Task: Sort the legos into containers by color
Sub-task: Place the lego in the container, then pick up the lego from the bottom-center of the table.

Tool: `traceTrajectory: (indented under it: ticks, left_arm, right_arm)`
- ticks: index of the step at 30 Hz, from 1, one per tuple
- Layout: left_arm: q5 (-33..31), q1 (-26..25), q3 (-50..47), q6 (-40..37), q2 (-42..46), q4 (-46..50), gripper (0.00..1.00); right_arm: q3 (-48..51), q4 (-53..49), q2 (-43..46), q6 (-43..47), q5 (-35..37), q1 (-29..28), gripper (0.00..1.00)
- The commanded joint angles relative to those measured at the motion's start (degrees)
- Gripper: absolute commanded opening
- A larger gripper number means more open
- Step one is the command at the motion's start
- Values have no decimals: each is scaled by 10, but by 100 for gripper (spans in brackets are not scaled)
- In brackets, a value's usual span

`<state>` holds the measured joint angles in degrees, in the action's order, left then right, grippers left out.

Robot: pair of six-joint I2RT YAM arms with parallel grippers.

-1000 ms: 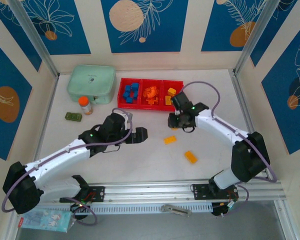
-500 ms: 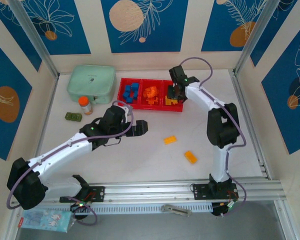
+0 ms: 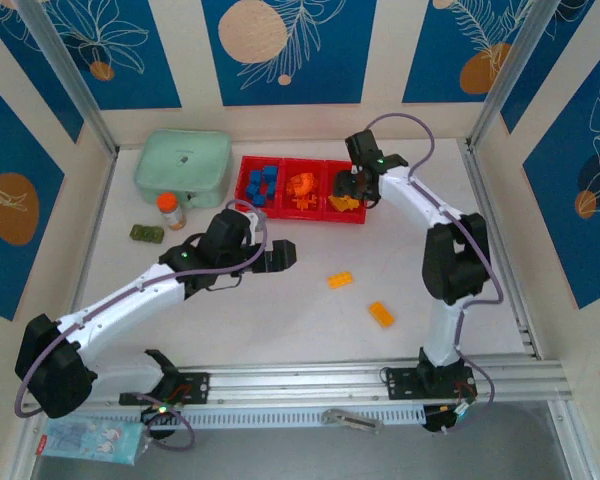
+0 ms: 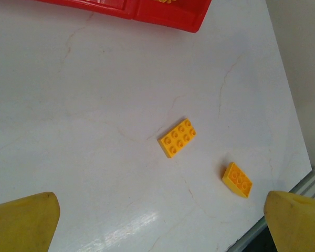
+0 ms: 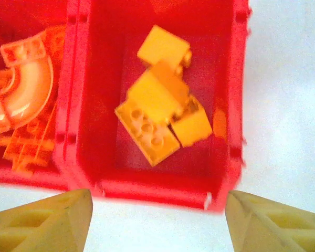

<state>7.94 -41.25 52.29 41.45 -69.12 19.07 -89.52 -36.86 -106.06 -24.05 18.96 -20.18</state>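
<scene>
Right tool (image 3: pixel 350 189) open above the red tray (image 3: pixel 300 216); left tool (image 3: pixel 283 257) open over the table (image 3: pixel 280 325).

Top view: the tray sits at 12 o'clock on the table, with blue legos (image 3: pixel 263 183) in the left compartment, orange legos (image 3: pixel 301 188) in the middle and yellow legos (image 3: pixel 342 201) in the right, under the right tool. Two loose legos lie at 4 o'clock from the left tool: a flat brick (image 3: pixel 340 280) and, further out, a small brick (image 3: pixel 381 314). Left wrist view: the left tool's fingertips (image 4: pixel 22 224) sit wide apart with nothing between them. The flat brick lies ahead at 12 o'clock and the small brick at 1 o'clock, apart from each other. Right wrist view: the right tool's fingertips (image 5: pixel 44 219) are spread and empty, just outside the near rim of the right compartment. The yellow legos are piled touching inside it.
</scene>
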Motion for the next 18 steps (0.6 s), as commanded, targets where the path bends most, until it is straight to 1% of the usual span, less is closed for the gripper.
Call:
traceTrajectory:
  ticks: [1,6,9,13,18]
  left_arm:
    - [23,3,10,-13,15,15,99]
    - [24,-10,-18,2,33,1,99]
    - [14,-26,-48,26,46,-32,99]
    - [1,-44,-70,42,60,-54,99]
    - [-16,-78,-83,55,60,-65,99]
  right_arm:
    - [60,-13,68,-28,-33,-6,70]
    - [156,-45,156,-56,-34,-19,79]
    - [220,-55,213,-78,-44,-31,82]
    - [284,-86,267,-102,-45,-37,85]
    - [363,-103,334,-134,-69,-44,88]
